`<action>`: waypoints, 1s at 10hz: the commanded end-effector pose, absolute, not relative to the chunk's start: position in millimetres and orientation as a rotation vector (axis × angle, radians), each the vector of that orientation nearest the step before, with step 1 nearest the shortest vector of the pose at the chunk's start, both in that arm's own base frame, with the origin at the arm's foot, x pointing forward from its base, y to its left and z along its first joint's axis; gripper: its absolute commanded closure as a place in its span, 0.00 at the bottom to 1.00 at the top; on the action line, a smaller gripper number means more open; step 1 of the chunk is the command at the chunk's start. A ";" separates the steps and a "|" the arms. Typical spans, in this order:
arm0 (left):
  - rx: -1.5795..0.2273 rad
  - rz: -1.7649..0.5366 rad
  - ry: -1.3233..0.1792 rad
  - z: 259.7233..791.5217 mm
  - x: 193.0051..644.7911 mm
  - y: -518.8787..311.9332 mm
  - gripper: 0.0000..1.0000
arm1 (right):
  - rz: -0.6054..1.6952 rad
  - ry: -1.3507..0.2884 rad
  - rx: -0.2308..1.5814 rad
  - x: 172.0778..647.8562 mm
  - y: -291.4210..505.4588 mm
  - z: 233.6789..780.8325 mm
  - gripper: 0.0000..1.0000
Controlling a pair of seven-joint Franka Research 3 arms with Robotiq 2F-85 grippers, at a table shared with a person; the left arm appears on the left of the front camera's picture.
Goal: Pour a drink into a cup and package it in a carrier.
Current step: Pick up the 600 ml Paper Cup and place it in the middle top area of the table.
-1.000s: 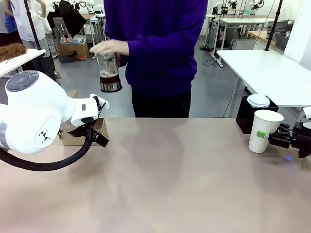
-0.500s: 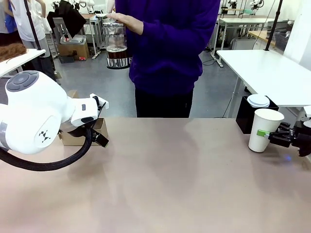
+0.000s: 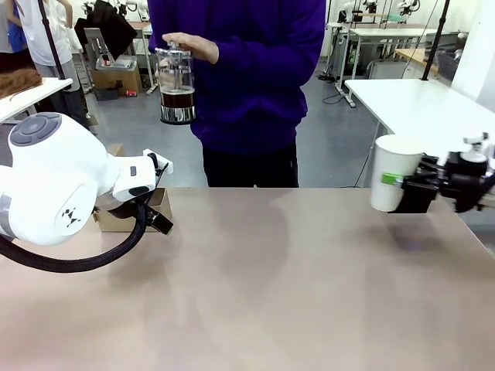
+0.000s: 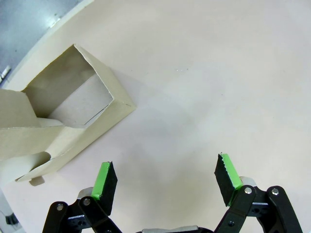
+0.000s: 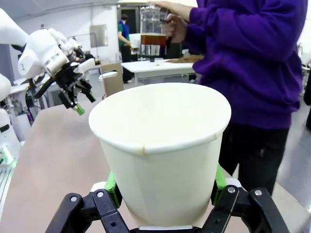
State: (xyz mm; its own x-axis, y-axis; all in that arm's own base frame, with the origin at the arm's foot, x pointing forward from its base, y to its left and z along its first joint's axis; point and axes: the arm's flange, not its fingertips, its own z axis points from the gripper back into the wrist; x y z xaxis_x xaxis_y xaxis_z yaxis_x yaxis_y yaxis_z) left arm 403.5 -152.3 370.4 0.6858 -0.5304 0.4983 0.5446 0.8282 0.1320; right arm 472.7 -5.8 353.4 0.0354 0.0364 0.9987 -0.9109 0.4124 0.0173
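Note:
The tall white paper cup (image 3: 392, 182) hangs upright above the table at the right, with my right gripper (image 3: 408, 189) shut on its side. In the right wrist view the cup (image 5: 163, 145) stands empty between the green pads of the right gripper (image 5: 165, 191). Across the table, a person in a purple top holds a glass jug (image 3: 176, 85) of the dark drink (image 5: 152, 40) by its handle. The brown cardboard carrier (image 4: 63, 116) lies at the table's left edge. My left gripper (image 4: 166, 174) hovers open just beside it, holding nothing; from the front the left gripper (image 3: 160, 219) sits in front of the carrier (image 3: 116, 218).
The left arm's big white joint (image 3: 46, 185) fills the far left of the table. A white table (image 3: 433, 108) stands behind at the right. The brown tabletop (image 3: 271, 278) stretches bare between the two arms.
My right gripper has lifted the cup off the table and carried it up and a little left. The person raised the jug, then lowered it slightly. The left arm has not moved.

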 end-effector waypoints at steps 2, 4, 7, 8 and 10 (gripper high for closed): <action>-0.028 -0.601 -0.550 370.6 403.5 -151.6 0.00 | 0.856 -1.283 0.862 528.7 75.3 347.1 0.20; -0.028 -0.601 -0.550 370.6 403.5 -151.6 0.00 | 0.840 -1.299 0.857 563.4 112.3 327.6 0.20; -0.028 -0.601 -0.550 370.6 403.5 -151.6 0.00 | 0.792 -1.322 0.859 599.5 137.3 290.4 0.20; -0.028 -0.601 -0.550 370.6 403.5 -151.6 0.00 | 0.780 -1.336 0.863 604.3 140.9 282.9 0.20; -0.028 -0.601 -0.550 370.6 403.5 -151.6 0.00 | 0.767 -1.353 0.846 613.7 139.8 271.5 0.20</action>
